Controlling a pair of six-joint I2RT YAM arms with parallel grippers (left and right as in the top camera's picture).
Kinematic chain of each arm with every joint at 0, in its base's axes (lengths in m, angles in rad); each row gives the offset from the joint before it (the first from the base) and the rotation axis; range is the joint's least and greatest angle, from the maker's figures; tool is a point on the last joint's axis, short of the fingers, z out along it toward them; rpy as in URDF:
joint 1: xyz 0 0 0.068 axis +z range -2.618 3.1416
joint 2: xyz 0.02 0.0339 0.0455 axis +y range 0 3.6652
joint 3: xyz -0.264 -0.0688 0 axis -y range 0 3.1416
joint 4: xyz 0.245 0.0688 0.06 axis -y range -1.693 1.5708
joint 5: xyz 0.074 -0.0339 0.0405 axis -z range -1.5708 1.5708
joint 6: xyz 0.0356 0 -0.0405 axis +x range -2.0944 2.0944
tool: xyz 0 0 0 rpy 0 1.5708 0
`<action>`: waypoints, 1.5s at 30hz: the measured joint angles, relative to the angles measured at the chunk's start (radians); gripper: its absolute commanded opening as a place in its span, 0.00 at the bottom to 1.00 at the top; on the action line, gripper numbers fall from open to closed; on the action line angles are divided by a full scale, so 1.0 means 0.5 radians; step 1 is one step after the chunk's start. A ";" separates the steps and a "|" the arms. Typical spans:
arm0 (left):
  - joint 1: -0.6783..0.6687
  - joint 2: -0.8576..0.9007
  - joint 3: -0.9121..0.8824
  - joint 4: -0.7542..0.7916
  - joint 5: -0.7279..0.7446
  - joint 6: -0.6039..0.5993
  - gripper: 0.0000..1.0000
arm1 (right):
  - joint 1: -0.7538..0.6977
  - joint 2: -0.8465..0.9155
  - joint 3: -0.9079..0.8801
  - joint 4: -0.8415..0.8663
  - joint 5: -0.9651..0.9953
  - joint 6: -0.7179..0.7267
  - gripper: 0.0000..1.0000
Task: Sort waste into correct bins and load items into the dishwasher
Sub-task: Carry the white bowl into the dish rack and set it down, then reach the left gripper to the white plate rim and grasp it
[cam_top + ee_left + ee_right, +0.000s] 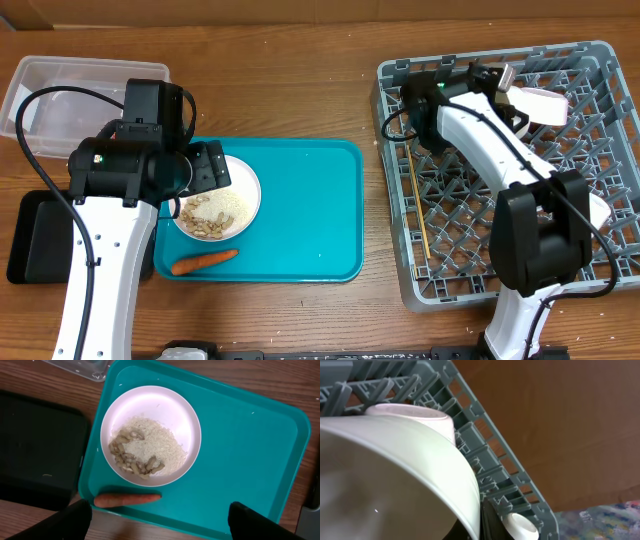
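Note:
A white bowl [150, 410] with beige food scraps [145, 452] sits on the teal tray [240, 450]. A small orange carrot [127, 500] lies beside the bowl near the tray's edge. My left gripper [160, 512] hovers open and empty above them; it also shows in the overhead view [205, 165]. My right gripper [510, 88] is at the far side of the grey dish rack [590, 260], shut on the rim of a white bowl [395, 460]. A small white cup [520, 527] and another white dish [415, 410] sit in the rack. Chopsticks [418, 215] lie on the rack's left side.
The clear tub [80, 85] stands at the back left. The black tray [40, 235] lies left of the teal tray. Bare wooden table shows between the teal tray and the rack.

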 measured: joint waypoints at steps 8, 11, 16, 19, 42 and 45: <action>0.000 0.000 0.000 0.001 0.000 0.000 0.89 | -0.005 -0.003 0.000 0.053 -0.124 -0.010 0.05; 0.000 0.000 0.000 0.001 0.000 0.000 0.89 | 0.003 -0.007 0.001 0.027 -0.201 -0.006 0.12; 0.000 0.000 0.000 0.000 0.000 0.000 0.89 | 0.086 0.006 -0.002 0.018 -0.516 -0.018 0.18; 0.000 0.000 0.000 -0.001 0.000 0.000 0.89 | 0.141 0.007 -0.003 0.008 -0.629 -0.019 0.18; 0.000 0.000 0.000 -0.006 -0.001 0.000 0.90 | 0.141 -0.465 0.073 -0.218 -1.170 0.178 1.00; 0.000 0.000 0.000 -0.005 0.000 0.000 0.90 | 0.136 -0.697 0.109 -0.002 -1.490 -0.144 1.00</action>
